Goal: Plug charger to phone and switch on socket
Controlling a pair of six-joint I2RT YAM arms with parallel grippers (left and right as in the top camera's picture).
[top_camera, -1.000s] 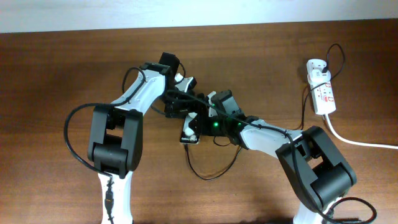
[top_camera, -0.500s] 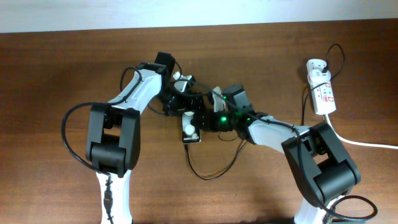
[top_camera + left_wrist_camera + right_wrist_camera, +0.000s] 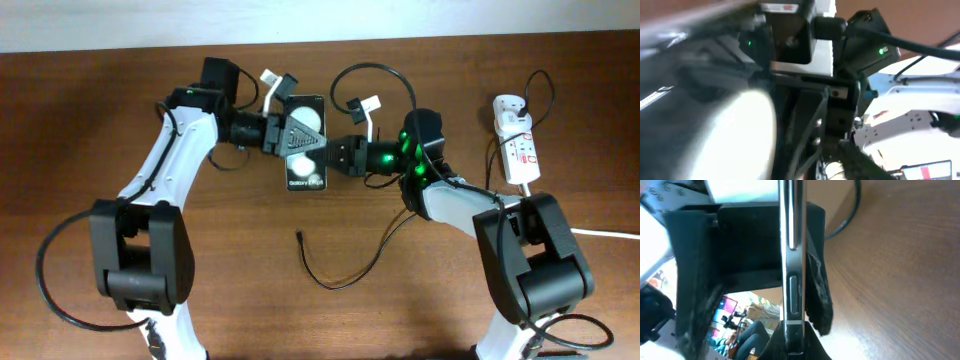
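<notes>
The right gripper [image 3: 788, 282] is clamped on the edge of the small black rectangular smartphone [image 3: 306, 150]. The left gripper [image 3: 283, 133] overlaps the phone's face, but is not gripping it. The thin black charger cable [image 3: 340, 278] lies loose on the brown wooden table [image 3: 100, 120], well apart. Letting go to fetch it could make the phone twist or drop. The white power strip [image 3: 518, 145] sits far to the right.

My overhead camera looks straight down on the worktop [image 3: 90, 110] from well above, reaching the socket [image 3: 517, 140] at the right edge. The left wrist camera sits very close and blurred, facing the right arm [image 3: 875, 45], which overhead also shows. The right wrist camera looks closely along the phone [image 3: 792, 280], edge-on between its jaws. Overhead shares that phone.
</notes>
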